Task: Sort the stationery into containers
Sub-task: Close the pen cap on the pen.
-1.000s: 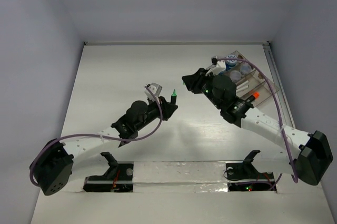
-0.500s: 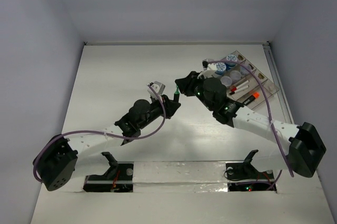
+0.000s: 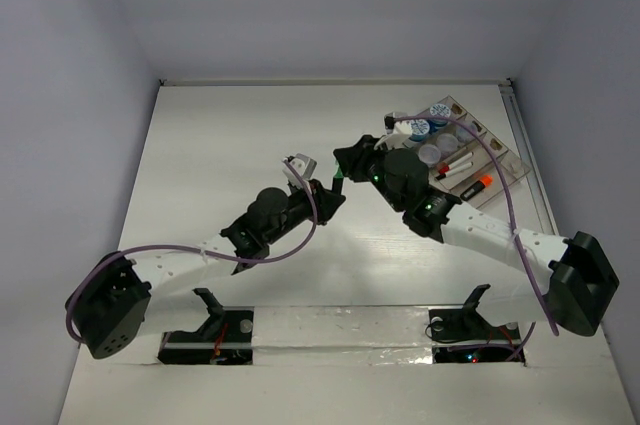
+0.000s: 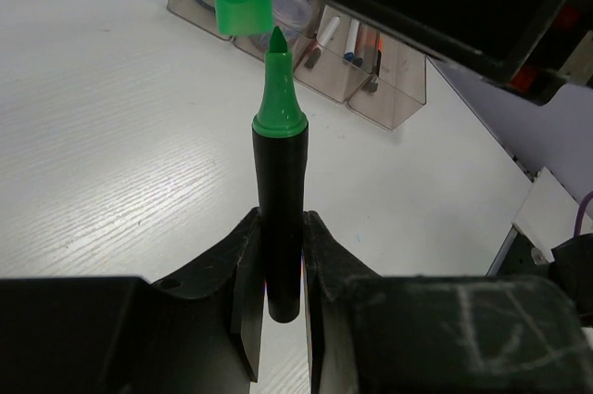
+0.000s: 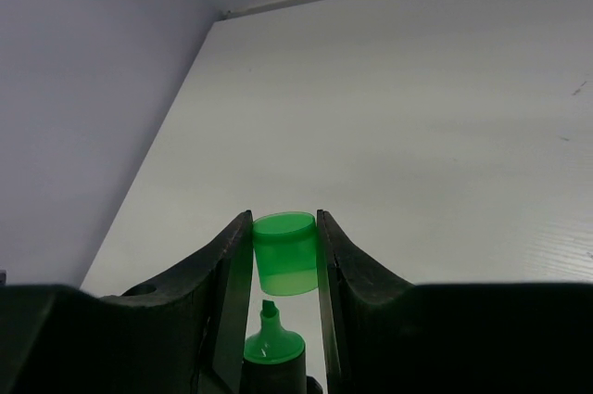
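Note:
My left gripper (image 4: 281, 227) is shut on a stubby black highlighter (image 4: 281, 171) and holds it upright, its green tip bare. My right gripper (image 5: 283, 227) is shut on the green cap (image 5: 285, 260), which hangs just above the tip (image 5: 273, 343), apart from it. In the top view both grippers meet mid-table, left (image 3: 328, 195) and right (image 3: 346, 161), with the green tip (image 3: 337, 177) between them. The clear compartment tray (image 3: 507, 161) stands at the far right. It holds blue-lidded pots (image 3: 418, 128), pens (image 3: 456, 167) and the orange-tipped highlighter (image 3: 479, 183).
The tray also shows in the left wrist view (image 4: 394, 97), behind the highlighter. The right arm's purple cable (image 3: 490, 145) arches over the tray. Walls close the table at back and sides.
My right gripper has moved left with the cap and now sits just over the green tip. My left gripper has moved slightly right and away with the highlighter.

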### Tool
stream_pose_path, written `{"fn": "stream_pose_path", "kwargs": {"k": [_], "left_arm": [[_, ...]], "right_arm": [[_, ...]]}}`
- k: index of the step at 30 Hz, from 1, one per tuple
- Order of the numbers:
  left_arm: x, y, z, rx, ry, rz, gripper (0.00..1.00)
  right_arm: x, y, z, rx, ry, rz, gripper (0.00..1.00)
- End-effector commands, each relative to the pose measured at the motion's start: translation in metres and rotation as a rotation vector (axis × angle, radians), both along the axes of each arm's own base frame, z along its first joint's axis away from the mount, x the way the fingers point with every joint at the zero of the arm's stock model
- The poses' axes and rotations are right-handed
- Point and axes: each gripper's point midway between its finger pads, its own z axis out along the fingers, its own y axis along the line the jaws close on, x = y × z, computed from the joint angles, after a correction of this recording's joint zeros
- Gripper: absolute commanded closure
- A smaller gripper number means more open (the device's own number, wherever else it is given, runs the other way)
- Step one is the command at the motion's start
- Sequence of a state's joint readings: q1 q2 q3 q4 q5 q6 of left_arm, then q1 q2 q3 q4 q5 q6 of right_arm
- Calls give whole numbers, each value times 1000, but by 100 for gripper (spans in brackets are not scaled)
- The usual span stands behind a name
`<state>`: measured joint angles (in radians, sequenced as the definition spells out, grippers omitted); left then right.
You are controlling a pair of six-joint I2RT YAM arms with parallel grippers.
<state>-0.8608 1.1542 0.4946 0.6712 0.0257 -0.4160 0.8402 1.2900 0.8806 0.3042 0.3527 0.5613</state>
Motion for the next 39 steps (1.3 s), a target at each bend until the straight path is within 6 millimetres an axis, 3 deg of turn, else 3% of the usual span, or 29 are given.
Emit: {"fn": "stream_pose_path", "kwargs": {"k": [1,6,18,25,34,39], "left_arm": [[2,-10,29,-63,-59,-20,100],[3,-13,26,-54,-53,-24,100],[10,-11,35,-55,-82,6,100],[13,-6,35,-50,-82,39,100],[20,-4,44,-55,-104,73,100],[23,-3,51,-59,-125,86,100]], "right_arm": [[3,-3,58,97,-120,-36,100],[-1,-3,58,110,-120,-22,100],[-6,-1,30,83,-57,-13,100],[-11,0,29,98,-57,-3,100],[-16,4,24,94,-47,6,100],[-15,6,11,74,-22,-7,100]]}}
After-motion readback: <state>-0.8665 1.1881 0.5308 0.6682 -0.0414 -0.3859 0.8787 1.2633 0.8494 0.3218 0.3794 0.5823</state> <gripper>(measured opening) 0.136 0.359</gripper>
